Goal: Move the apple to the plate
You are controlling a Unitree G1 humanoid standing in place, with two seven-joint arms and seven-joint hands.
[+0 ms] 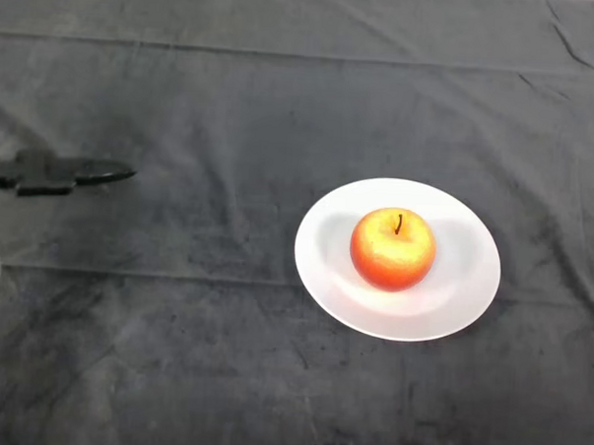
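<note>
Apple (392,249) already resting on the plate (472,289), upright with stem up, a little left of the plate's middle.

Underneath everything, a dark cloth (283,84): soft, matte, lightly creased, with faint fold lines running across. On it, right of centre, the plate: round, white, smooth and shallow, with a slight sheen. On that, the apple: round, glossy, red shading to yellow near the thin dark stem. Far off at the view's left edge, the left hand (58,173): black, hard, stretched out flat and pointing right, fingers straight and spread wide apart, gripping nothing, well apart from the plate. Judged done, or nearly so; best now to hold the hand clear of the plate and avoid dragging the cloth, since a round, smooth fruit on a slick plate rolls easily.
</note>
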